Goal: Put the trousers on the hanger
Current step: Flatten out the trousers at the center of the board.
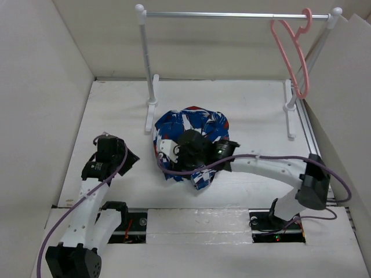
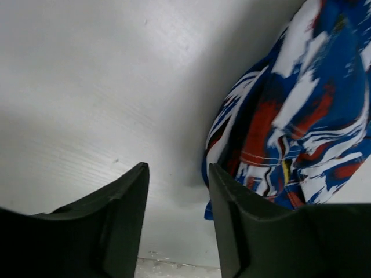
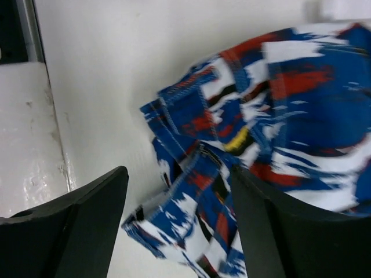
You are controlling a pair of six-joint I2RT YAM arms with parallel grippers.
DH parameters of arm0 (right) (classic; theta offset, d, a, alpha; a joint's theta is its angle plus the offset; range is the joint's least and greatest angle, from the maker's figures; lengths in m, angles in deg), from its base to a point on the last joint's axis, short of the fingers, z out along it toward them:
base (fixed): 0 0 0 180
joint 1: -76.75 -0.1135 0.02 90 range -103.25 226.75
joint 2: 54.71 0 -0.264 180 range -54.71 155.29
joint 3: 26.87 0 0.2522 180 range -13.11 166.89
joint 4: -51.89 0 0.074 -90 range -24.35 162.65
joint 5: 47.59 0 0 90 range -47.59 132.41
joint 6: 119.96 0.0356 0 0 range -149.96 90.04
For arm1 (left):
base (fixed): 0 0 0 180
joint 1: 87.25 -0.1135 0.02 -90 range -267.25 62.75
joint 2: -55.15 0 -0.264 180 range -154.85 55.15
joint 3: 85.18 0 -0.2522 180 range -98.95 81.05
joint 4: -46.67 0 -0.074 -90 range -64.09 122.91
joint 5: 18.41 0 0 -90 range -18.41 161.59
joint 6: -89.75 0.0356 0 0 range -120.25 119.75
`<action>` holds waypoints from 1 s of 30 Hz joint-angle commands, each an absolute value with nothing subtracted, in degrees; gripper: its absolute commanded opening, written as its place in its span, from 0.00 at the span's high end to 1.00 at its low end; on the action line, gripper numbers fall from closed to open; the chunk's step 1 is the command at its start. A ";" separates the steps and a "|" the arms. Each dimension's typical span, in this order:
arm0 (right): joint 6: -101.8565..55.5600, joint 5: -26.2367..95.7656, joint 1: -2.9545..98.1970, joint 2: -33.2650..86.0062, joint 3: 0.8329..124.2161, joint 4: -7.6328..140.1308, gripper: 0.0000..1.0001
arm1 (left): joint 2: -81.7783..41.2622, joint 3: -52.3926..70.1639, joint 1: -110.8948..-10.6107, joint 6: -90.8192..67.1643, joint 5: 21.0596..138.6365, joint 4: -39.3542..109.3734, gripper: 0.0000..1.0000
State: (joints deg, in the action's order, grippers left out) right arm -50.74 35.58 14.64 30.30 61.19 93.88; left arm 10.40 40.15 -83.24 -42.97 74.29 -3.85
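Hovering my right gripper over the crumpled trousers on the table, I see its jaws spread — nothing pinched. Left gripper sits near the heap, jaws apart and empty; the pink hanger hangs on the rail.

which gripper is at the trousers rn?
The right gripper: its open fingers frame a bunched edge of the trousers. The left gripper, also open, sits off to the side over bare table.
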 commanded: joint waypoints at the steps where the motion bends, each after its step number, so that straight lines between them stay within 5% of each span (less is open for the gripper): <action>1: -49.48 40.55 12.32 35.09 64.23 87.28 0.23 | 14.27 46.31 -83.47 -50.33 79.40 -0.50 0.57; 17: -47.45 49.16 10.48 51.37 69.75 79.53 0.22 | 10.60 55.91 -83.47 -53.51 86.26 9.08 0.53; 19: -46.93 52.06 10.48 52.78 70.65 81.12 0.34 | 9.45 57.14 -83.47 -52.98 87.49 11.80 0.53; 23: -45.78 57.86 11.00 47.00 68.81 79.45 0.89 | 5.94 58.12 -79.44 -53.07 89.34 16.81 0.48; 30: -46.93 64.55 16.44 30.56 69.86 93.15 1.00 | 2.95 59.69 -77.67 -51.58 92.93 27.60 0.31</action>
State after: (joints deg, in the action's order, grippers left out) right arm -46.87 58.68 12.96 38.56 67.42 88.48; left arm 3.64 58.38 -77.82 -52.93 90.24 19.67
